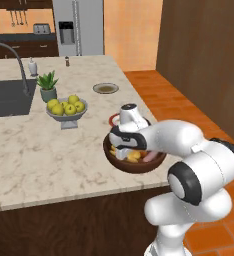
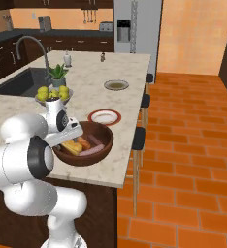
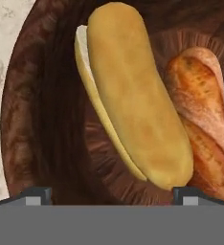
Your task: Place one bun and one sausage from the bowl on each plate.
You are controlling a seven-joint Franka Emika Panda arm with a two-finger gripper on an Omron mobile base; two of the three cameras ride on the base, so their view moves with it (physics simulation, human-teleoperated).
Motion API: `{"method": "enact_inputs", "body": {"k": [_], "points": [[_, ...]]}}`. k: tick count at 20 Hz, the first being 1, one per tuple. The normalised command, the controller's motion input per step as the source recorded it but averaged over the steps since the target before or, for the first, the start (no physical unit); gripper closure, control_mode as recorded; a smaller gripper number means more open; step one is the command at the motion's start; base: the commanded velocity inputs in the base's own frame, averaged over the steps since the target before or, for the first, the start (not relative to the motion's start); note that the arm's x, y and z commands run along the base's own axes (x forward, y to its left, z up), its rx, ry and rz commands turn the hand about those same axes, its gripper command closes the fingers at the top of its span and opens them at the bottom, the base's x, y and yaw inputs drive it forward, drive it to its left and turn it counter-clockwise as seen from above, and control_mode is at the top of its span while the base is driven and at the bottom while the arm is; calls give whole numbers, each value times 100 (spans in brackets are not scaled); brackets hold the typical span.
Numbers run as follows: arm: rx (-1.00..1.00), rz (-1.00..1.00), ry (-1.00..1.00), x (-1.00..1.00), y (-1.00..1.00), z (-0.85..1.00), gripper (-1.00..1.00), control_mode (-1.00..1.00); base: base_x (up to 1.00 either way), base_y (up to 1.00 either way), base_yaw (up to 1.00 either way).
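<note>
Bowl (image 3: 42, 119) holds a bun (image 3: 133, 95) beside a browned roll (image 3: 205, 119), below wide-open, empty gripper (image 3: 111, 194).

Bun (image 3: 133, 95), sausage (image 3: 205, 119) side-by-side in bowl (image 3: 42, 119).

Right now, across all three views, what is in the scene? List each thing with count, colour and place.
bowl: one, dark-brown wood, counter's near edge.
bun: one, golden, in the bowl.
browned roll: one, orange-brown, beside the bun.
sausage: one, pink, in the bowl.
red-rimmed plate: one, white, behind the bowl.
grey plate: one, olive centre, further back.
fruit bowl: one, grey, yellow-green fruit.
plant: one, green, by the sink.
stools: three, black, along the counter.
gripper: jaws open, over the bowl.
</note>
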Motion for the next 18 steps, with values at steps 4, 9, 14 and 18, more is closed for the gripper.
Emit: {"method": "enact_inputs", "body": {"k": [4, 9, 14, 18], "points": [[0, 3, 4, 30, -2, -9, -100, -100, 0, 0, 0], [-1, 0, 6, 35, 0, -40, -100, -100, 0, 0, 0], [-5, 0, 1, 26, 0, -51, -100, -100, 0, 0, 0], [-9, 4, 2, -14, 0, -90, 100, -100, 0, 0, 0]]}}
